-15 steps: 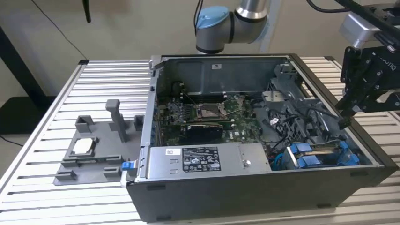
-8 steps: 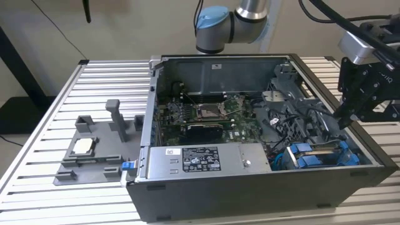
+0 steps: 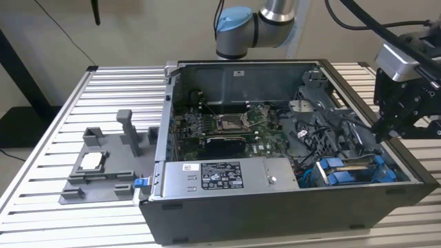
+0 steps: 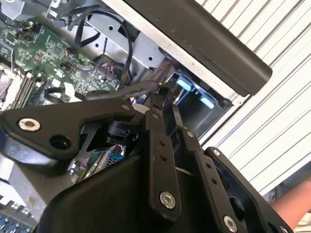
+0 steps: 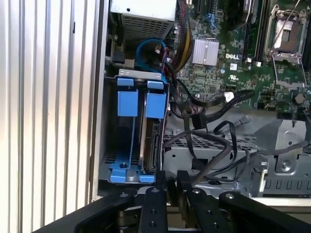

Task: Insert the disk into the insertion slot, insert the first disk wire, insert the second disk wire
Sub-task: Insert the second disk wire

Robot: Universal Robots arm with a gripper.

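- Your claw (image 3: 383,135) hangs off the arm on the exterior view's right. It sits over the side wall of the open computer case (image 3: 276,217), higher than the parts inside.
- In the second wrist view the claw (image 4: 163,94) is clenched on the end of a black wire (image 4: 131,89). The wire runs from the tips back across the inside of the case.
- In the first wrist view the claw (image 5: 171,177) has its tips drawn close together, with only a narrow gap between them.
- The insertion slot (image 5: 138,74) is the grey metal bay with blue tabs. In the exterior view you see it (image 3: 348,173) in the case corner nearest the camera, on that view's right, below the claw.
- The disk (image 5: 153,145) already sits inside the slot. It stands on edge just beside the blue rails, with its end facing the loose cables.
- The held wire end is apart from the disk and not plugged in.
- The motherboard (image 3: 227,124) lies on the case floor, and the labelled power supply box (image 3: 227,178) lies along the near wall.
- The case rests on the slatted bench (image 3: 124,93). On the exterior view's left stands a grey plastic tray (image 3: 103,181) with upright posts, holding a small silver chip (image 3: 92,161), well apart from the claw.
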